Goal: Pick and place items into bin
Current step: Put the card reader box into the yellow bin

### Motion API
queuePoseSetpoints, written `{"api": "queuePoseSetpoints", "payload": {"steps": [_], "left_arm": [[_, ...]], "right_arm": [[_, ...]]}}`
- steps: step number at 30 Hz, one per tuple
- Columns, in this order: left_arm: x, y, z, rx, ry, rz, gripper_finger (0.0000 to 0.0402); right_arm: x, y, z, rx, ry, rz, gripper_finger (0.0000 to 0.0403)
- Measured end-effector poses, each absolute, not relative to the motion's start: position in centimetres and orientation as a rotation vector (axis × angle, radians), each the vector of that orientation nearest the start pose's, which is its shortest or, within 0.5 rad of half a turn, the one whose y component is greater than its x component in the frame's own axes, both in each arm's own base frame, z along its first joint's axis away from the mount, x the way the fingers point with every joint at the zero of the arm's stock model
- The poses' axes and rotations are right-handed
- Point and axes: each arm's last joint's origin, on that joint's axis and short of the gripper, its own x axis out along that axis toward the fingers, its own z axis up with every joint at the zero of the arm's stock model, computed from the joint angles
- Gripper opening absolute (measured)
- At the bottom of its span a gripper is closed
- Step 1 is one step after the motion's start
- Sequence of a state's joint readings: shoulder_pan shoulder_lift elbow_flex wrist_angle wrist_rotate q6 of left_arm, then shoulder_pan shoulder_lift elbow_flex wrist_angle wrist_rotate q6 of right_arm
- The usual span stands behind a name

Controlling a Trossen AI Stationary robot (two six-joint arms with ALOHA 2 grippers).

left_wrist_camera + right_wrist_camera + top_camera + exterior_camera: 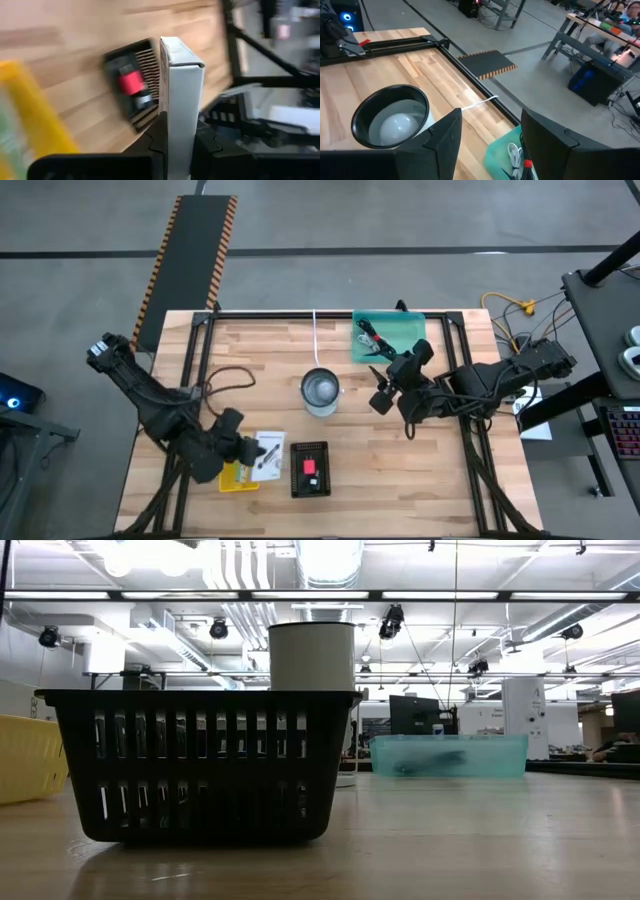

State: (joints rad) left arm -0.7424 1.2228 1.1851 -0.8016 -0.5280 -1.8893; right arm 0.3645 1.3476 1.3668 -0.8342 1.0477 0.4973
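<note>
My left gripper (250,450) is near the table's near-left part and is shut on a white printed packet (268,455), between a yellow bin (240,477) and a black basket (310,470). The basket holds a red and dark item (131,82). My right gripper (383,392) is open, hovering right of the round metal cup (320,392) and near a teal bin (388,337). That bin holds a white cable (512,152) and a red-tipped piece. A brown cable (230,378) and a white cord (315,335) lie on the table. My left gripper pinches the white packet between its two fingers, across its thin side, at the end nearest the wrist (179,145). The packet's far end (181,52) sticks out past the fingers toward the black basket. It is clear of the table.
The low view shows the black basket (200,760) close up, the yellow bin (30,770) at its left and the teal bin (450,755) farther back. A black metal frame (330,315) runs around the table top. Bare wood lies right of the basket.
</note>
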Motion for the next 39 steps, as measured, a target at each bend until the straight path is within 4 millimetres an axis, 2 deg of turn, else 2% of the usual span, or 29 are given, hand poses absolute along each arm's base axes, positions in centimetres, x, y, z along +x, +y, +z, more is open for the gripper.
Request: {"api": "queuePoseSetpoints", "payload": {"steps": [4,12,17,21,28,39], "left_arm": [[16.9,-15.5,32.5,-1.350,0.686,0.565,0.0022],[14.0,-15.7,31.8,-1.387,1.001,0.751,0.0022],[13.1,-15.1,32.1,-1.374,1.044,0.765,0.0022],[12.5,-14.8,31.2,-1.298,1.138,0.862,0.0022],[12.9,-14.7,30.3,-1.281,1.142,0.921,0.0022],[15.5,-15.5,28.0,-1.245,1.157,1.077,0.0028]], "right_arm": [[25.4,6.7,36.5,-0.075,0.451,-0.780,0.0189],[25.5,6.3,36.5,-0.070,0.451,-0.796,0.0187],[25.6,6.2,36.5,-0.049,0.444,-0.807,0.0184],[25.6,6.2,36.5,-0.048,0.443,-0.807,0.0183],[25.6,6.2,36.3,-0.049,0.445,-0.807,0.0181],[25.6,6.2,36.0,-0.058,0.455,-0.808,0.0176]]}}
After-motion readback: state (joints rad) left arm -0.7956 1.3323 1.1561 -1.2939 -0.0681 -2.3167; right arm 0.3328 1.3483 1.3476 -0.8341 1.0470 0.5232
